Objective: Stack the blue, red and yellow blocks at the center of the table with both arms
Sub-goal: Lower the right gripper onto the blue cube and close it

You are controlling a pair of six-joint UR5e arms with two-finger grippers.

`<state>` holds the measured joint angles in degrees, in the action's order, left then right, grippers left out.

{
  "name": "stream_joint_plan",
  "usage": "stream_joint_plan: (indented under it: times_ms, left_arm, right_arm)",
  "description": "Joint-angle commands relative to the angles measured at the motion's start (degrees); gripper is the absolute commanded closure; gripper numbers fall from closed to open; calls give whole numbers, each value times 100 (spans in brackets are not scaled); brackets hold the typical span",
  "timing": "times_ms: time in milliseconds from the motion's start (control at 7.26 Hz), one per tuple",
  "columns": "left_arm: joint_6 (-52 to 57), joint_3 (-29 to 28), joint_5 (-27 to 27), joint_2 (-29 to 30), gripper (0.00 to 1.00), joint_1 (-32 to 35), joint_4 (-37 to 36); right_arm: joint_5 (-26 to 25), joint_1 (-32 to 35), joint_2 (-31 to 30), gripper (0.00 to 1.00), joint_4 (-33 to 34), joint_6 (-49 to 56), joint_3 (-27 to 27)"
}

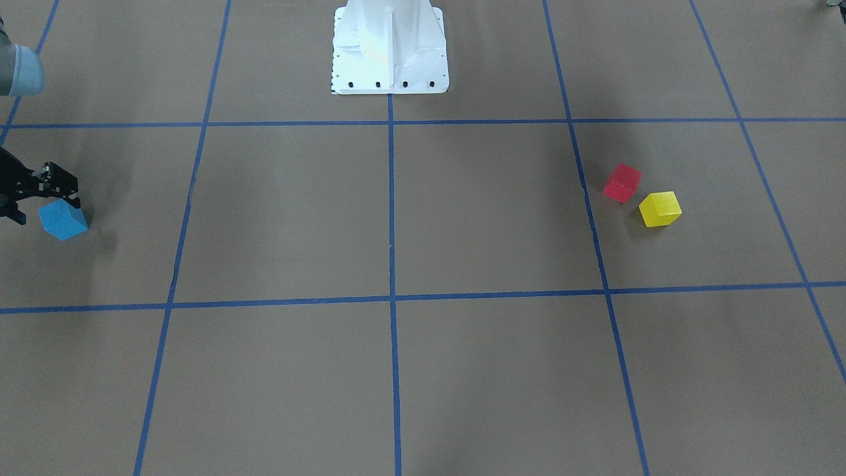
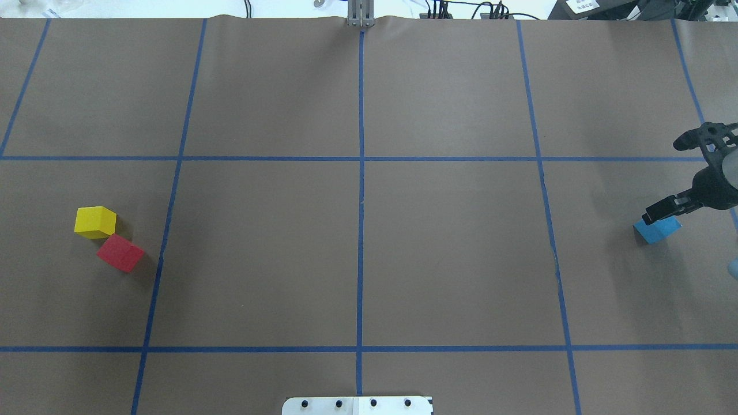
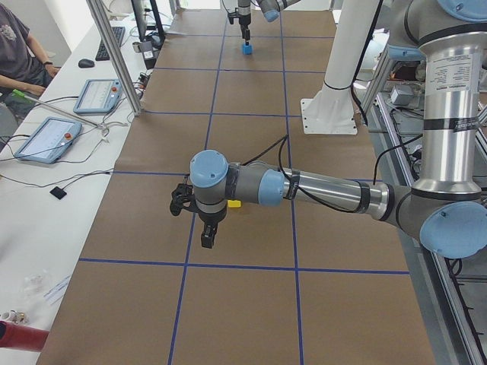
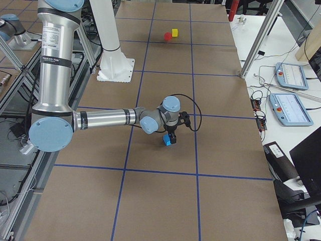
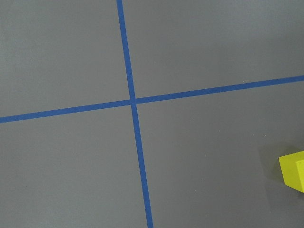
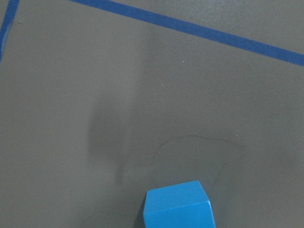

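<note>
The blue block (image 1: 63, 221) is met just under the right pincer (image 1: 43, 208); from there toward the centre the surface (image 1: 297, 218) is left open. Near the left pincer (image 3: 206, 242), the yellow block (image 2: 95, 222) and red block (image 2: 120, 253) are set close together.

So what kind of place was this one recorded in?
Most likely a robotics lab: a paper-covered table marked with a blue tape grid, teach pendants on the side bench, and an operator at it.

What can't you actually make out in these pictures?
Left pincer: seen only in the left side view; open or shut unclear.
Yellow block: cut off by the left wrist view's right edge.
Right pincer: partly cut by the front view's edge; contact with blue block unclear.
</note>
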<state>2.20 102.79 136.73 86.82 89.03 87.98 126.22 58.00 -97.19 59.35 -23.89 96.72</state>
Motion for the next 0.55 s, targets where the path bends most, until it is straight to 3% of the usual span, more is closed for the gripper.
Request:
stream_joint_plan:
  times_ms: [0, 413]
  left_arm:
    - [0, 4, 3, 1, 0, 0, 0]
    - [0, 30, 3, 1, 0, 0, 9]
  right_arm:
    - [-72, -25, -37, 0, -116, 350, -240]
    - [-37, -61, 16, 0, -108, 271, -285]
